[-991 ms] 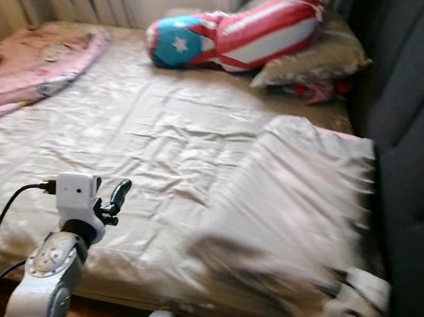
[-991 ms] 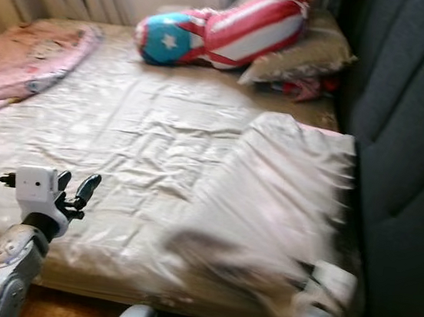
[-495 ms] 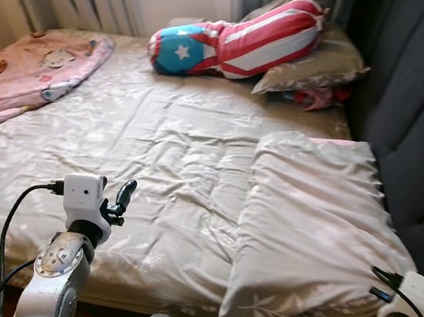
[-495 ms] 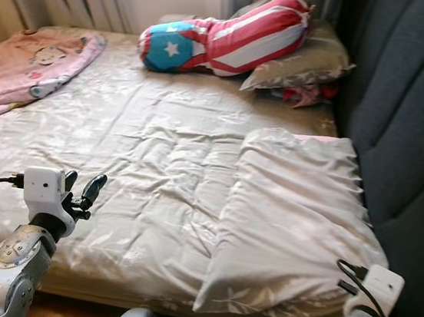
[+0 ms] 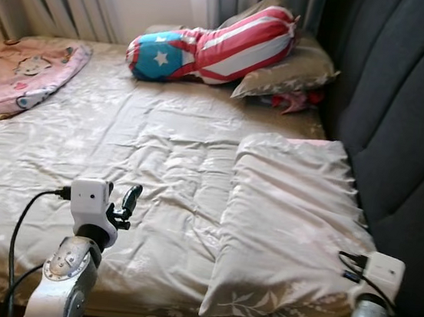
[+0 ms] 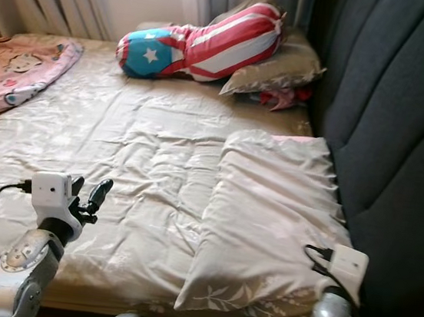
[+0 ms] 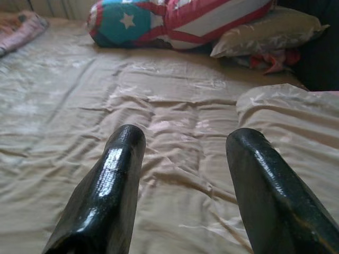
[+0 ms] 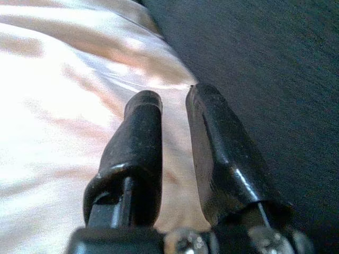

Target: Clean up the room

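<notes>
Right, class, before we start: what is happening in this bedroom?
A robot stands at the side of a bed, tidying the room. Its right gripper sits at the near corner of a beige pillow lying against the dark headboard, its fingers only slightly apart and holding nothing. The left gripper hovers open over the rumpled sheet. A star-and-stripes cushion rests on another pillow at the far end, and a pink blanket lies along the far side.

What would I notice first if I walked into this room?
Probably the long red-and-white striped cushion with a blue end and white star, lying at the far end of the shiny beige bed sheet. Next, the plump beige satin pillow beside the dark grey padded headboard, and a pink cartoon blanket at the bed's far left.
</notes>
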